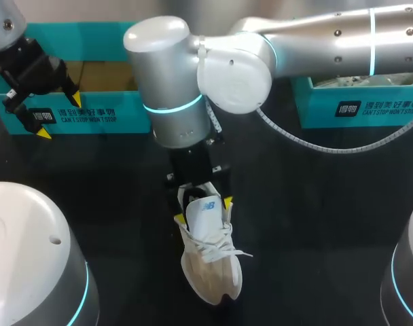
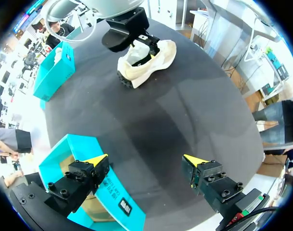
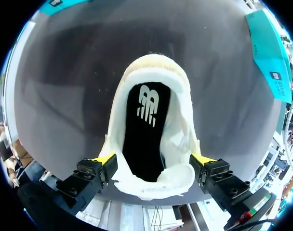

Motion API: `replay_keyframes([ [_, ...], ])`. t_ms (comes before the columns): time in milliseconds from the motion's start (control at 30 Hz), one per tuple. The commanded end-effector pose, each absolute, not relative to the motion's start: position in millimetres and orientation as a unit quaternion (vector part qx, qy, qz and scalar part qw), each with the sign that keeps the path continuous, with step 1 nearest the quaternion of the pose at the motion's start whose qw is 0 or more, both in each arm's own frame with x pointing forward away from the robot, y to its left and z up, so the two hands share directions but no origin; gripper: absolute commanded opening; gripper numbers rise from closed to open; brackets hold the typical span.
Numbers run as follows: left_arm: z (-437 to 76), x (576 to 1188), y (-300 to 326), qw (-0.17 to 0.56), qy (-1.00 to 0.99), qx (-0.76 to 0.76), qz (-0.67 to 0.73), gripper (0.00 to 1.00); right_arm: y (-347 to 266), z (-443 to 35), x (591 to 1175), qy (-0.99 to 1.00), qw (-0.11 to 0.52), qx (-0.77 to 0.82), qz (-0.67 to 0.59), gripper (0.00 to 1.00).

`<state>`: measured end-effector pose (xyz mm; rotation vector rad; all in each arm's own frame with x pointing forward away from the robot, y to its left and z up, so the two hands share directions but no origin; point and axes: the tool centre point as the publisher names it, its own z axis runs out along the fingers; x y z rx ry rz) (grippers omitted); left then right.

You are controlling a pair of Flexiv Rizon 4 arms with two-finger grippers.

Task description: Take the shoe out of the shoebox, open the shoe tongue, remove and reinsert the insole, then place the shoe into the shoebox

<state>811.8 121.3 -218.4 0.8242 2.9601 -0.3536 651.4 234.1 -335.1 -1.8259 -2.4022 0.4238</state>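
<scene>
Head view: shoe (image 1: pixel 210 261) on table (image 1: pixel 315 224), out of shoebox (image 1: pixel 91 115). Our right gripper (image 1: pixel 204 210) straddles tongue, fingers (image 3: pixel 104 160) spread, unclamped; we judge it lined up for tongue. Our left gripper (image 2: pixel 146 161) gapes empty over shoebox, out of way.

The head view looks down from above and behind onto the dark desk (image 1: pixel 315 217), with the shoe (image 1: pixel 210 258) low in the middle. The left wrist view hangs high over one edge of the desk, just above a teal box (image 2: pixel 113 186), and faces across the desk to the shoe (image 2: pixel 151 60) far ahead. The right wrist view is very close and looks straight down into the shoe (image 3: pixel 149 120). All three views share the shoe. The head and left wrist views also share that box (image 1: pixel 125 112).
</scene>
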Motion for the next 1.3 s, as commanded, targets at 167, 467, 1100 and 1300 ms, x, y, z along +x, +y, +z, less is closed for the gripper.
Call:
replay_keyframes([
  [167,-217.6,810.9,121.7,0.025,0.957,0.267,-0.113,1.0,231.2,-332.6,639.7,-0.78,0.049,-0.607,0.141,1.0],
  [467,-217.6,810.9,121.7,0.025,0.957,0.267,-0.113,1.0,225.9,-325.2,628.0,-0.774,0.052,-0.614,0.145,1.0],
  [1100,-217.6,810.9,121.7,0.025,0.957,0.267,-0.113,1.0,209.1,-308.3,570.8,-0.775,0.065,-0.611,0.149,1.0],
  [1300,-217.6,810.9,121.7,0.025,0.957,0.267,-0.113,1.0,203.7,-302.6,557.8,-0.779,0.06,-0.607,0.147,1.0],
])
